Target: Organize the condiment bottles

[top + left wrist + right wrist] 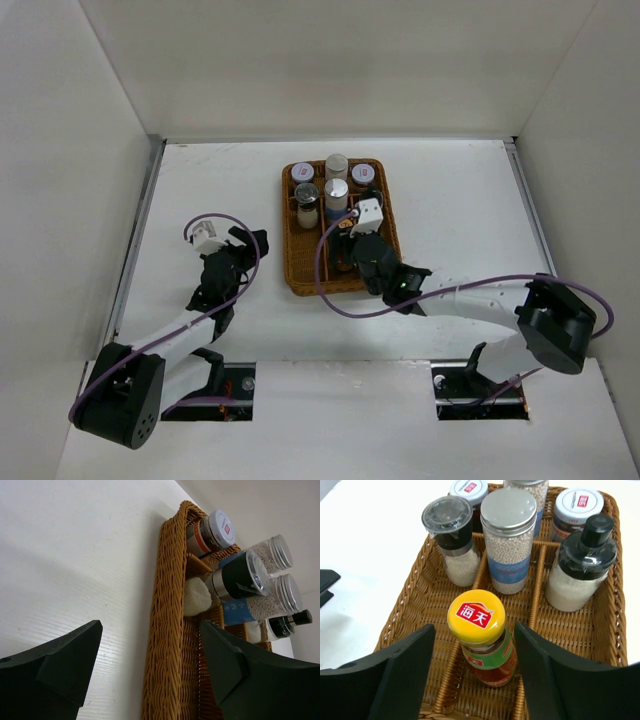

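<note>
plainly, the red sauce bottle (487, 655) stood upright in the near middle compartment of the wicker tray (615, 630), the right jaws spread either side and touching nothing; the left jaws hung open, empty. best was a straight rise clear of its yellow cap (476, 616), no sideways drift.

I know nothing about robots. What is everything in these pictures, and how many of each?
Woven wicker divided tray: one, brown, table centre.
Sauce bottle with yellow cap: one, red, tray's near middle compartment.
Silver-capped bead-filled bottles: two, white with blue bands, middle column.
Short red-labelled jars: two, white-lidded, tray's far corners.
Grey-lidded clear shaker: one, white contents, left column.
Black-capped clear bottle: one, white contents, right column.
Flat table: one, white, under everything.
Robot arms: two, white and black, near edge.
Left hand: one, black, open, left of tray.
Right hand: one, black, open around yellow-capped bottle.
</note>
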Available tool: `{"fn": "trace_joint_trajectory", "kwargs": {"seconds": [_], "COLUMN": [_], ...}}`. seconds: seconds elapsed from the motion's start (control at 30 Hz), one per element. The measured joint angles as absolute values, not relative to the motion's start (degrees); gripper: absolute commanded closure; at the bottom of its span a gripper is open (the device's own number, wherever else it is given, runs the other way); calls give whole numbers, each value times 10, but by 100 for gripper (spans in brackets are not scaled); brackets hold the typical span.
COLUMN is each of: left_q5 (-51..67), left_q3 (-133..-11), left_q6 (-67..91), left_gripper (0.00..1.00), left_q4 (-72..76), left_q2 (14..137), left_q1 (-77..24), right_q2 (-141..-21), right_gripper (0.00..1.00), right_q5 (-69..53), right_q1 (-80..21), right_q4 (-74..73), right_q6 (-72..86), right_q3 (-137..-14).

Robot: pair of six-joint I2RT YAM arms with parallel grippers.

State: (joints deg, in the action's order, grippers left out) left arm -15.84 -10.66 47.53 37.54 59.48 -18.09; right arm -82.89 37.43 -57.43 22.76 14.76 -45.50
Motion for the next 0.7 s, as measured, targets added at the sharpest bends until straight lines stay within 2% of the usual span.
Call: {"fn": "trace_joint_trajectory", "kwargs": {"seconds": [0.07, 0.3, 0.33, 0.37, 0.5, 0.7], "left_q5": [-159, -163, -164, -164, -168, -179], "left_q3": [-107, -107, -107, -107, -115, -144], "left_q6": [475, 475, 475, 475, 474, 474], "left_gripper": [20, 15, 13, 0, 0, 0], "left_q4": [375, 375, 375, 375, 361, 316], "left_q2": [595, 596, 598, 601, 624, 642], "left_q1": [-182, -184, -184, -184, -180, -164], "right_q2": [-819, -733, -718, -705, -649, -554], "right_gripper": [15, 0, 0, 0, 0, 0], "right_q5": [374, 374, 375, 376, 395, 489], "right_q1": [-575, -575, -575, -575, -563, -484], "right_q4": [227, 226, 228, 229, 247, 263], "right_q6": [147, 135, 133, 132, 131, 182], "right_q3": [-454, -449, -449, -449, -423, -320]}}
